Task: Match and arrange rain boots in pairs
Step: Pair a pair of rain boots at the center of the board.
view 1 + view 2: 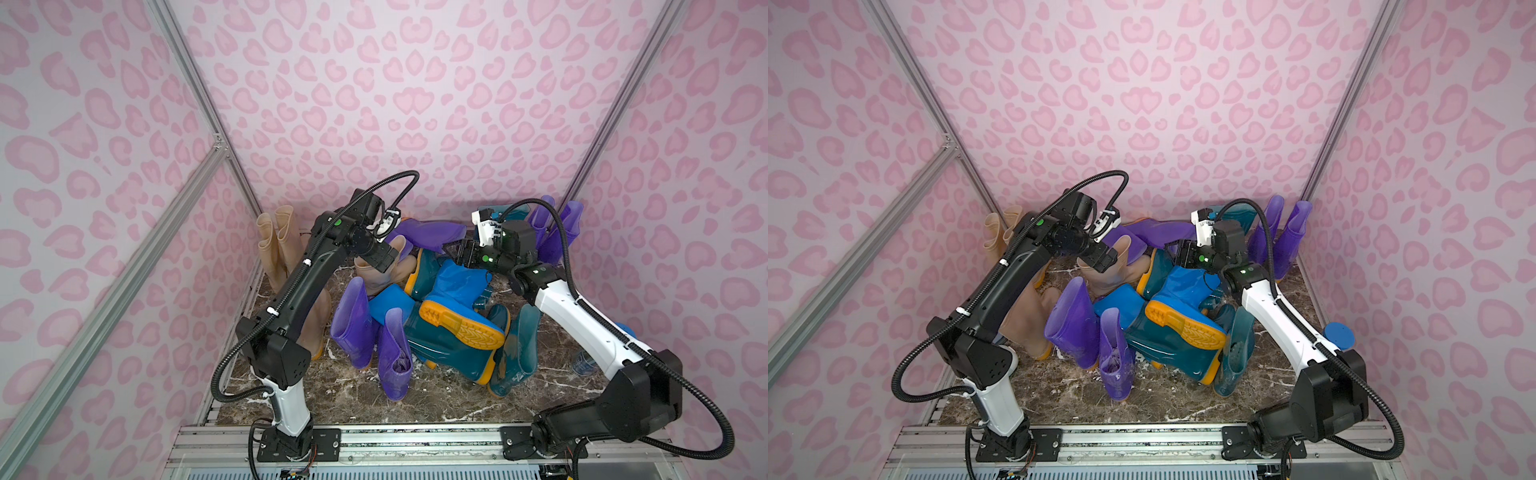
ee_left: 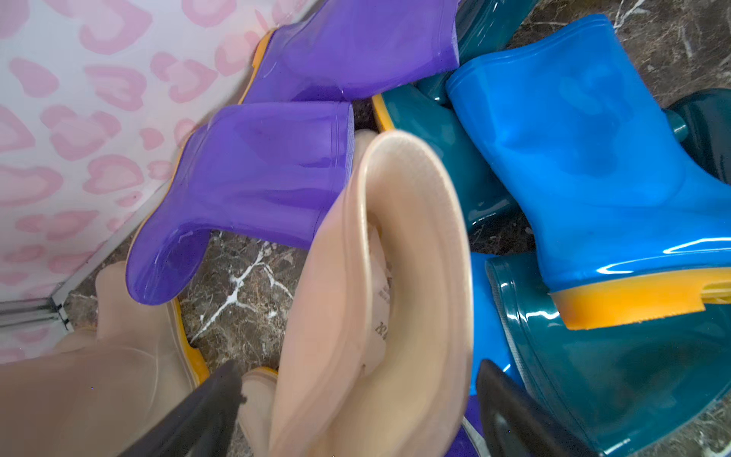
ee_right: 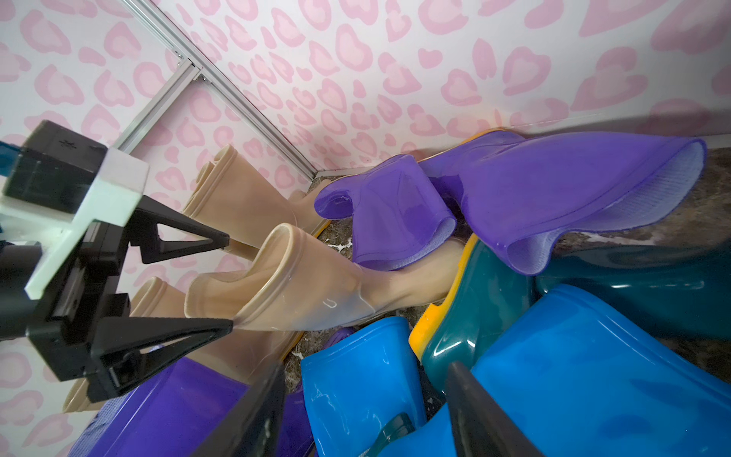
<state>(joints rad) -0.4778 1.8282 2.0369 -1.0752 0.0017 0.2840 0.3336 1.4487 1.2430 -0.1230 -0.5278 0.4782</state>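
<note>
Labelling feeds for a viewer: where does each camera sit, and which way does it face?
Top views: high over the rail, looking down at the boots; left arm and right arm show.
Left wrist: on the left arm, facing a beige boot at its mouth; left fingers show.
Right wrist: on the right arm, facing the far corner across the pile; right fingers and the left gripper show.
Shared: both wrist views show that beige boot.

boot pair point(image 1: 286, 237) back-L, 2nd pair point(image 1: 567, 232) back-R, boot pile point(image 1: 449, 286) ctr
</note>
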